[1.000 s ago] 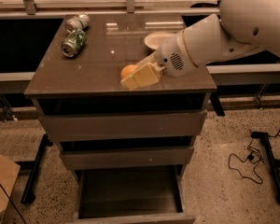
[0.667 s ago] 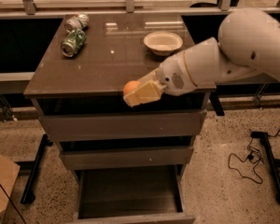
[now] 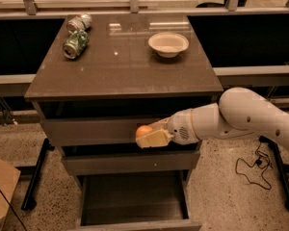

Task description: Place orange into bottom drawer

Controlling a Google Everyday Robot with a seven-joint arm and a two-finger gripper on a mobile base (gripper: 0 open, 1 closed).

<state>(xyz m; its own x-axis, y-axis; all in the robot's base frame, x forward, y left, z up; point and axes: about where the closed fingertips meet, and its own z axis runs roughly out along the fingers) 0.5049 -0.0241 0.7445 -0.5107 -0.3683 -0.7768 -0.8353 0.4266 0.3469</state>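
Observation:
My gripper (image 3: 148, 135) is shut on the orange (image 3: 143, 131), a small round orange fruit that peeks out above the cream fingers (image 3: 154, 139). The gripper hangs in front of the top drawer's front, below the cabinet top and well above the bottom drawer (image 3: 135, 200). The bottom drawer is pulled open at the foot of the cabinet, its dark inside showing, directly below the gripper. The white arm (image 3: 241, 117) reaches in from the right.
On the cabinet top (image 3: 120, 66) stand a cream bowl (image 3: 168, 44) at the back right and two crushed cans (image 3: 76, 43), (image 3: 80, 22) at the back left. A black cable (image 3: 253, 165) lies on the floor at right, a cardboard box (image 3: 0, 189) at left.
The gripper with the orange has moved down off the cabinet top, past its front edge, and now hangs in front of the upper drawers.

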